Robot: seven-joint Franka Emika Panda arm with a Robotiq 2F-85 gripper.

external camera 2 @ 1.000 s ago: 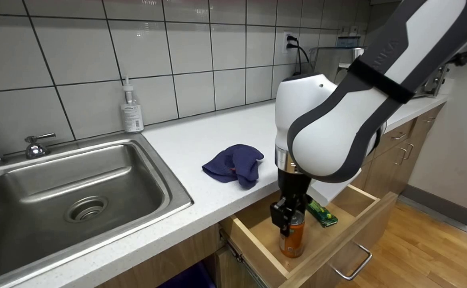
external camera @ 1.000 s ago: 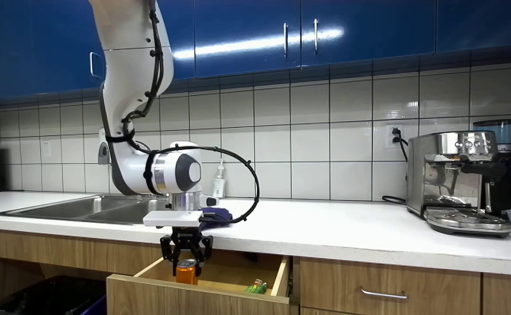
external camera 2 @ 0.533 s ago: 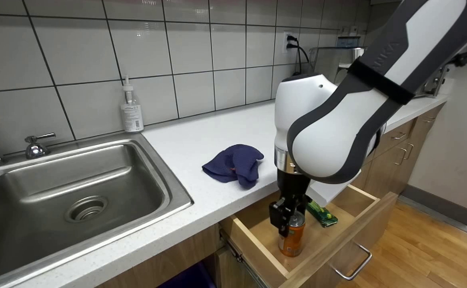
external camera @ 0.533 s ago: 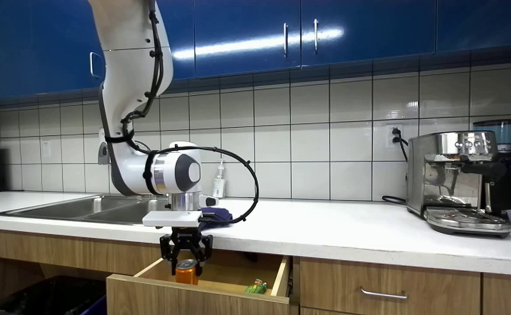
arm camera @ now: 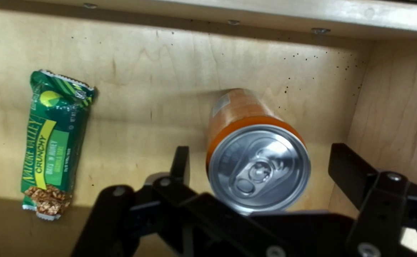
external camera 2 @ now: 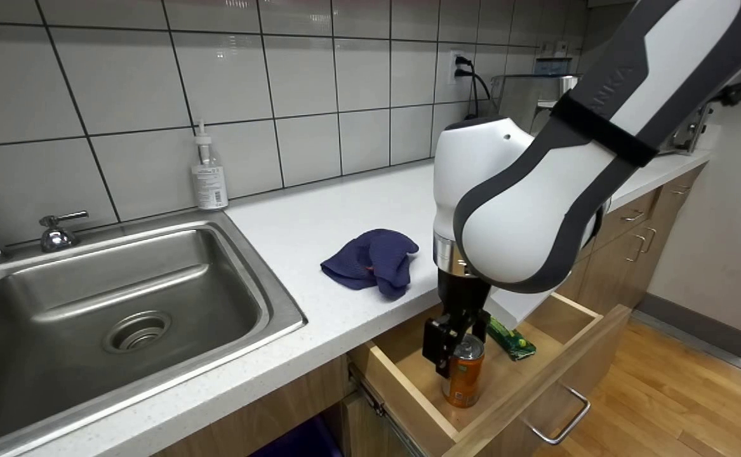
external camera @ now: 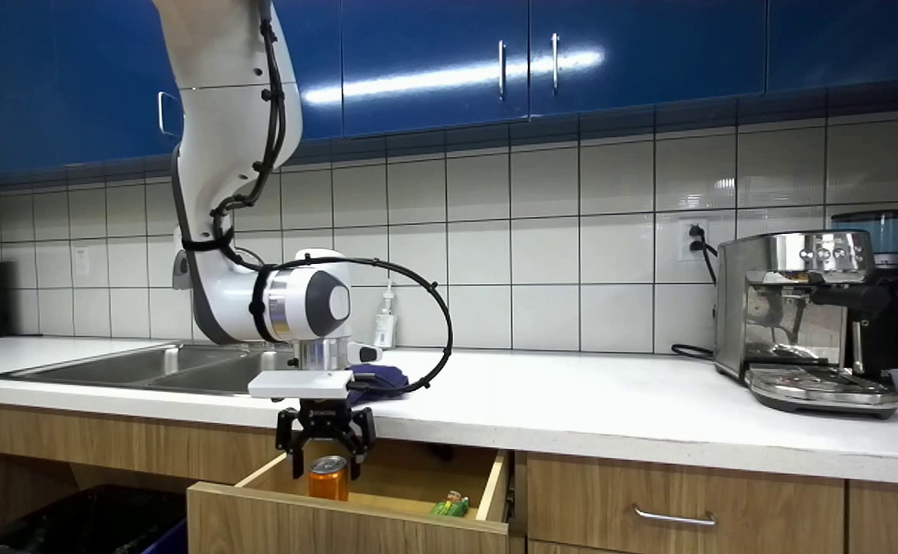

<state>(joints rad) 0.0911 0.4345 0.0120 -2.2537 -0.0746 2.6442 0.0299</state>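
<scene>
An orange can with a silver lid (arm camera: 259, 171) stands upright on the floor of the pulled-out wooden drawer (external camera: 348, 525). Over its top is my gripper (arm camera: 261, 159), open, with one finger on each side of the lid. Gaps show between the can and both fingers (arm camera: 351, 173) in the wrist view, so neither seems to touch it. In both exterior views the gripper (external camera: 326, 465) points down around the can's upper part (external camera 2: 465, 381). A green granola bar packet (arm camera: 54, 142) lies flat in the same drawer, apart from the can.
The white counter's edge (external camera 2: 345, 333) runs just behind the gripper, above the drawer. On the counter are a crumpled purple cloth (external camera 2: 373, 260), a soap bottle (external camera 2: 210, 181), a steel sink (external camera 2: 256, 270) and an espresso machine (external camera: 795, 323). A dark bin (external camera: 95, 515) sits below.
The fingers were closed against the can and have spread apart. The gripper has risen slightly and shifted a little. The can stays standing in the drawer.
</scene>
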